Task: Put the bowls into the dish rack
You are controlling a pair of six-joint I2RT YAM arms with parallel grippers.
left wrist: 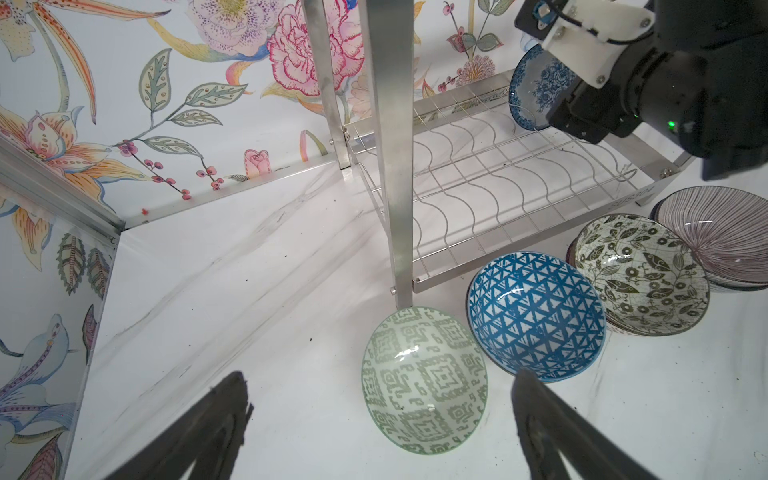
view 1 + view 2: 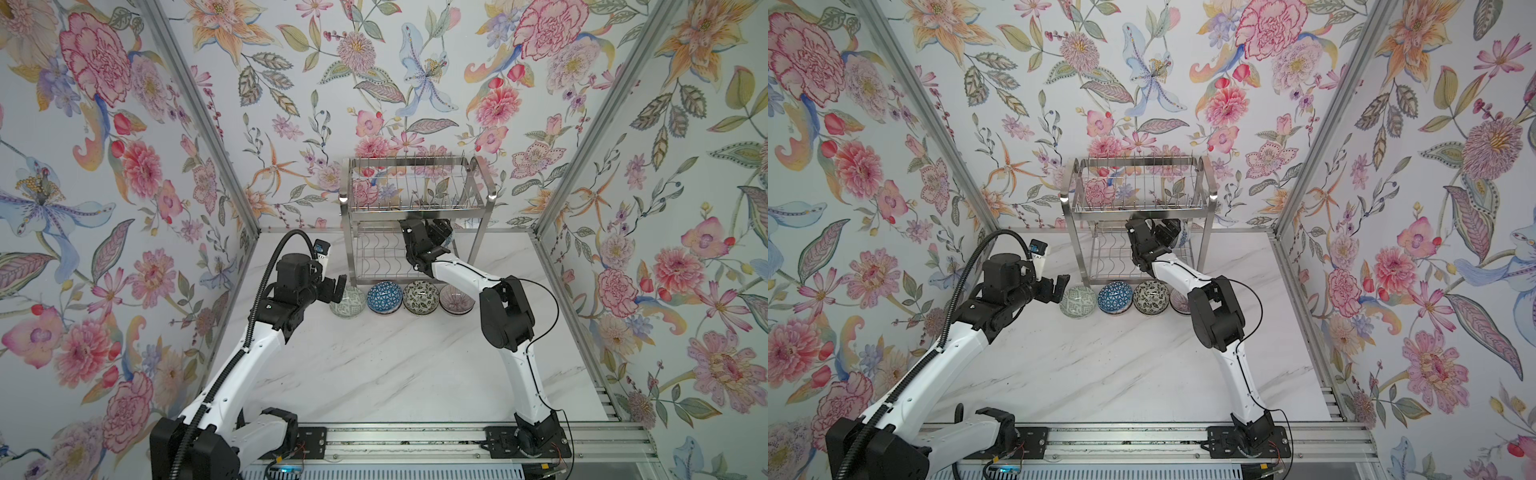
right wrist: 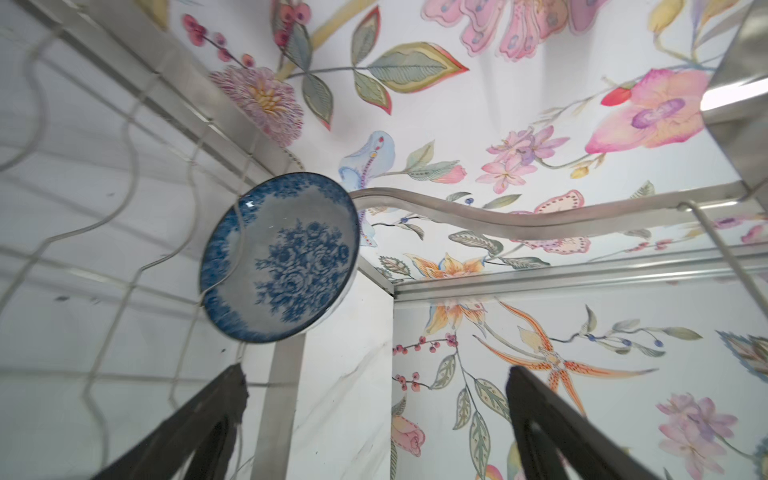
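Seeing dish rack (image 2: 348, 245) at rear edge of desk (image 2: 374, 374), roughly mid-width.

Counting one bowl loaded: blue floral bowl (image 3: 278, 257) on lower shelf (image 1: 449, 272), right end, toward the back. Standing on edge, slightly tilted, opening facing along the shelf toward its left end.

Reading right tool (image 3: 376, 370) as open: jaws wide apart, nothing between them. Reaching in under upper shelf (image 2: 374, 212) from the front. Near the blue floral bowl, no contact visible in the right wrist view.

Counting four more in a row on the desk, just in front of the rack, parallel to its front rail, rims touching or nearly so. From left: green patterned bowl (image 1: 424, 382), blue triangle bowl (image 1: 536, 316), black leaf bowl (image 1: 640, 274), pink lined bowl (image 1: 719, 241). Openings showing from above in both top views. Green one right beside front left leg (image 1: 392, 166) of the rack. Spotting a second rim under the black leaf bowl and under the pink lined bowl; can't tell how many stacked there.

Reading left tool (image 2: 336, 289) as open too: jaws wide, empty. Hovering well above the desk at the left end of the row. Green patterned bowl straight ahead between the fingers (image 1: 216, 424) in the left wrist view. Overlapping that bowl's left rim in both top views; can't tell contact from those.
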